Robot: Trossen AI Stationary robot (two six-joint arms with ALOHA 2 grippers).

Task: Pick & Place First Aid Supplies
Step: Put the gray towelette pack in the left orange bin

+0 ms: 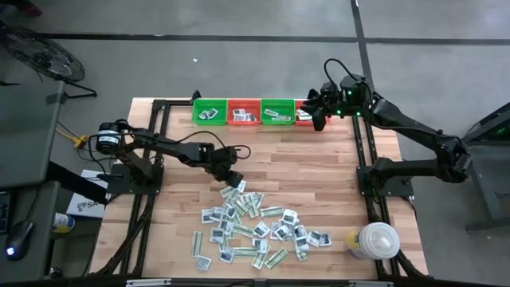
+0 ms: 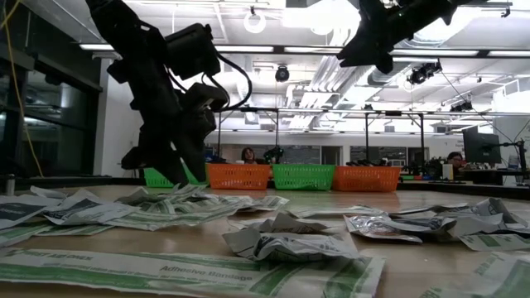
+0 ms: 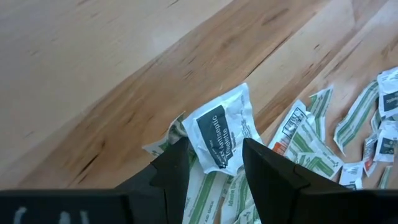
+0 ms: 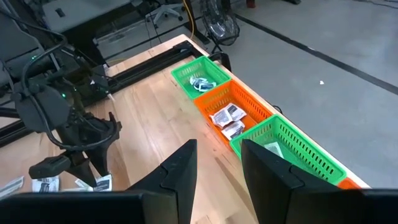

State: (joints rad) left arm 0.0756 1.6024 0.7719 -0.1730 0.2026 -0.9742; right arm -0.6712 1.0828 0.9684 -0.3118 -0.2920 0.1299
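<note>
Four baskets (image 1: pixel 259 112) line the table's (image 1: pixel 175 207) far edge, green and orange alternating, each holding a few packets. The left gripper (image 3: pixel 214 163) has its fingers parted around a white packet (image 3: pixel 221 134) at the pile (image 1: pixel 259 227). The right gripper (image 4: pixel 217 163) hovers over the baskets, fingers parted and empty.

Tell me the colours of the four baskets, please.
The baskets alternate green, orange, green, orange; the low view shows them best.
</note>
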